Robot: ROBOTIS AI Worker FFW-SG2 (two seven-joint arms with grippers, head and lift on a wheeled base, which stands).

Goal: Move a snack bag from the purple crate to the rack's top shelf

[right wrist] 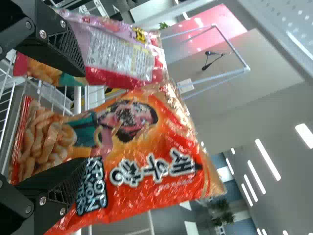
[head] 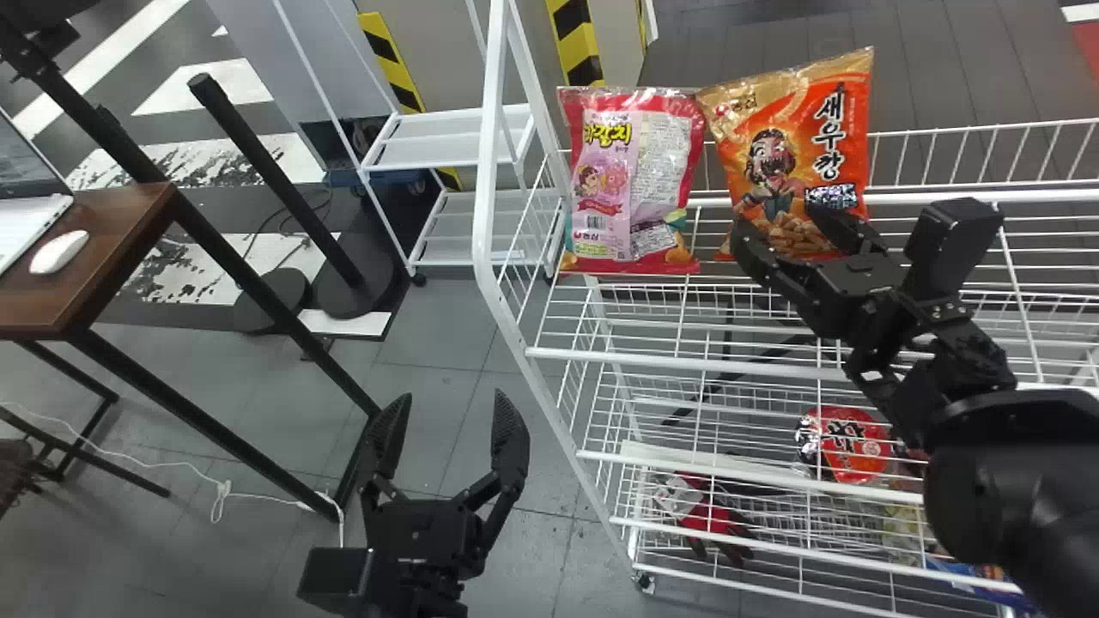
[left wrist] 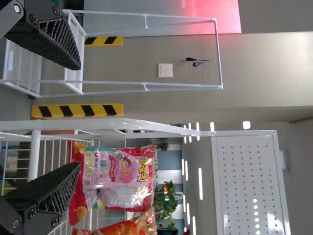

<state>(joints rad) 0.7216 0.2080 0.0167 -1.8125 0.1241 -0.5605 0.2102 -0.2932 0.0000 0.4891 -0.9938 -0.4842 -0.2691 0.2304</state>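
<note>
Right gripper point(head: 775, 219), the nearer, fingers apart and empty, points at the orange snack bag point(head: 790, 142), standing lengthwise upright just beyond its fingertips on the top shelf point(head: 644, 360), between front and rear edges; backing straight out appears due.

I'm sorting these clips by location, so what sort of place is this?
Probably a lab or workshop set up like a shop: a white wire rack holds snack bags, while a desk with a computer mouse stands nearby and yellow-and-black striping shows behind.
</note>
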